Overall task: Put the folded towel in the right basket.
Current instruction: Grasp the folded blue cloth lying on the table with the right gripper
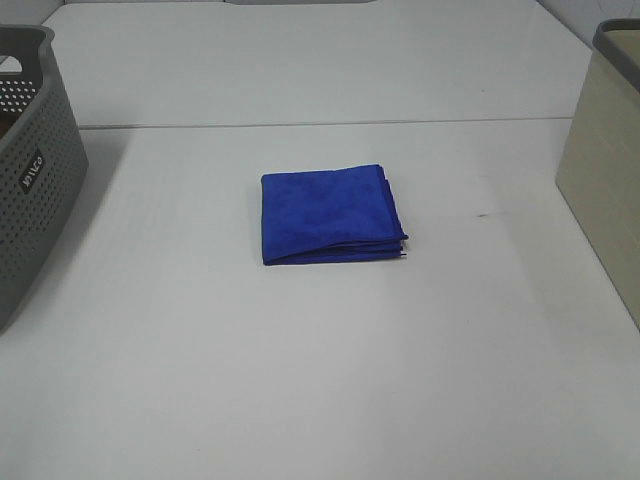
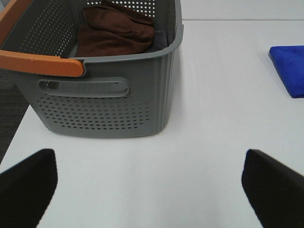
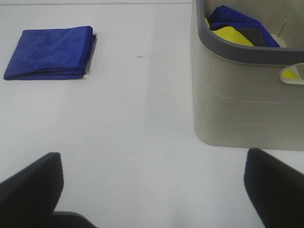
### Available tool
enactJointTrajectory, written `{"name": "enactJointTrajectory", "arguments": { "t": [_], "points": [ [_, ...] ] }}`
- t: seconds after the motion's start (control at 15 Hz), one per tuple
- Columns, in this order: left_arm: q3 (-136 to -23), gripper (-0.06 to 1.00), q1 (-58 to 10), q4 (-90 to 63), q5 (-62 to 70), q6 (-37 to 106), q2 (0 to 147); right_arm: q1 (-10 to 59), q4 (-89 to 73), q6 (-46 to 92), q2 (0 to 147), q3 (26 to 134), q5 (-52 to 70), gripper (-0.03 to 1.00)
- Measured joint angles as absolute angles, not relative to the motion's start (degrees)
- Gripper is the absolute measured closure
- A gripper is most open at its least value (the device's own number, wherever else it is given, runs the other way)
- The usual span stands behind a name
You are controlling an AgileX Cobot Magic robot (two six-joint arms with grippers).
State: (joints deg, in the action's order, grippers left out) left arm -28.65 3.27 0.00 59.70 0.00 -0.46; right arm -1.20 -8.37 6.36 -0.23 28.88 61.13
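The right fingers and left fingers stand wide apart, empty. Just ahead of the right fingers sits the beige basket. Farther ahead, the folded blue towel lies flat on the counter. It looks soft, light and floppy, so pinch through its stacked edge.

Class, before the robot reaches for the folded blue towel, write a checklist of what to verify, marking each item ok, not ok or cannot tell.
1. Folded blue towel lies flat on the white table, nothing on top: ok.
2. Right gripper open and empty: ok.
3. Left gripper open, away from the towel: ok.
4. No object between the towel and the beige plastic right basket: ok.
5. Room left in that basket, which already holds blue and yellow cloths: cannot tell.
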Motion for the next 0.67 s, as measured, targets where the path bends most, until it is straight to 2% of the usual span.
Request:
{"name": "enactJointTrajectory", "arguments": {
  "t": [0.67],
  "points": [
    [-28.6, -0.04, 3.3, 0.0, 59.7, 0.0, -0.5, -1.2, -8.4, 6.4, -0.2, 28.9, 61.1, -0.02]
  ]
}}
